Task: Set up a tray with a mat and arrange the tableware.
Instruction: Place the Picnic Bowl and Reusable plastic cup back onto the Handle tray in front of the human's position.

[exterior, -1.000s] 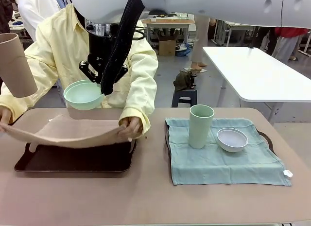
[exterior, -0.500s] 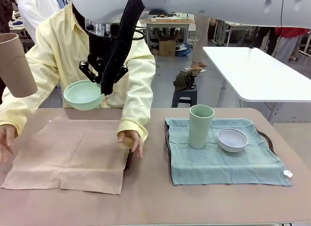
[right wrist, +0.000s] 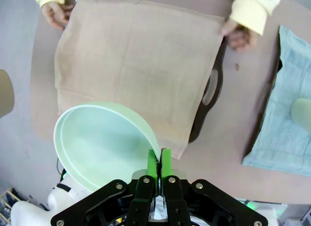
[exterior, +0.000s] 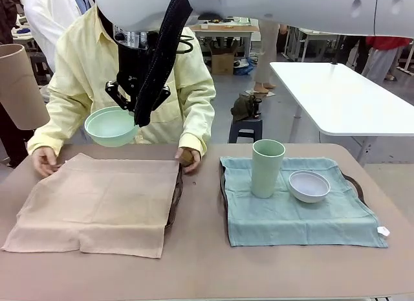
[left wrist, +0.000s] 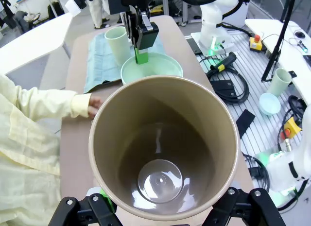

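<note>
1. Right gripper (right wrist: 158, 163) pinches the mint green bowl (exterior: 110, 125) by its rim, aloft over the tan mat (exterior: 97, 204).
2. Left gripper (left wrist: 165, 202) stands wide around the tan-brown tumbler (left wrist: 164, 146), raised.
3. Mat covers the dark tray (right wrist: 211, 90); person's hands (exterior: 187, 158) at its far corners.
4. Pale green tumbler (exterior: 268, 167) and whitish bowl (exterior: 309, 186) sit on the blue-green mat (exterior: 297, 210).

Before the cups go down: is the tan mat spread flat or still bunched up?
Spread flat. The tan mat lies open over the dark tray, the person's hands at its far corners.
</note>
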`<control>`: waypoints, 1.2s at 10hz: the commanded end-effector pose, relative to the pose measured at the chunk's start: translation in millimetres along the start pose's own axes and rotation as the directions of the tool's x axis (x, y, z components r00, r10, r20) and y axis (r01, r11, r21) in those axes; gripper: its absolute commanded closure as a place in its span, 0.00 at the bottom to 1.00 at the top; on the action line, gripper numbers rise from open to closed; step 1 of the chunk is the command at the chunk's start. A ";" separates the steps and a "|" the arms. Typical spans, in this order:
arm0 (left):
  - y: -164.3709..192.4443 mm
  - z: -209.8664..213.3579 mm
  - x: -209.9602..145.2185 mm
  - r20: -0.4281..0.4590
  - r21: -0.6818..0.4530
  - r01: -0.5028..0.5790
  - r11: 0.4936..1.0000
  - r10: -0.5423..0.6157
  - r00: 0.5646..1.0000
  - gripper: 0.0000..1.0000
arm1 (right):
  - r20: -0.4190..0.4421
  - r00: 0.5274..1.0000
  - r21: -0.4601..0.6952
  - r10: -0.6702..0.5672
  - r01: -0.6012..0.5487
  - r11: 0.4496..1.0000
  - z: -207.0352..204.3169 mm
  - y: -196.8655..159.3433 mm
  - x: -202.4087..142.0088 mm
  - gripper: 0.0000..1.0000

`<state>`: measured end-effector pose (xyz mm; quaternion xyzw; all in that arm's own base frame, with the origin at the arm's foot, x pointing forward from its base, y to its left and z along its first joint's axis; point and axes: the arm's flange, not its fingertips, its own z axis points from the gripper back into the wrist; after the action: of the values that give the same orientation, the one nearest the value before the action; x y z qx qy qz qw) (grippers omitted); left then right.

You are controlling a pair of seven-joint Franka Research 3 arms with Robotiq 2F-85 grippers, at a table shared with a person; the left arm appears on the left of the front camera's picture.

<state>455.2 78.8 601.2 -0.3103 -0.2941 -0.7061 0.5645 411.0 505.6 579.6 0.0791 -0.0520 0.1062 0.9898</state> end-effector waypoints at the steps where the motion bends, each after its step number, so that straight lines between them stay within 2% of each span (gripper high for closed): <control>1: -0.2 0.3 2.4 0.005 0.016 0.021 1.000 -0.022 1.000 0.71 | 0.000 1.000 -0.008 0.000 0.000 1.000 1.6 0.0 -1.1 1.00; 12: -0.2 0.3 2.4 0.005 0.016 0.021 1.000 -0.022 1.000 0.71 | 0.000 1.000 -0.008 0.000 0.000 1.000 1.6 0.0 -1.1 1.00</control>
<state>455.2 78.8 601.2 -0.3103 -0.2941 -0.7061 0.5644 410.9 505.6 579.6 0.0791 -0.0520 0.1062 0.9898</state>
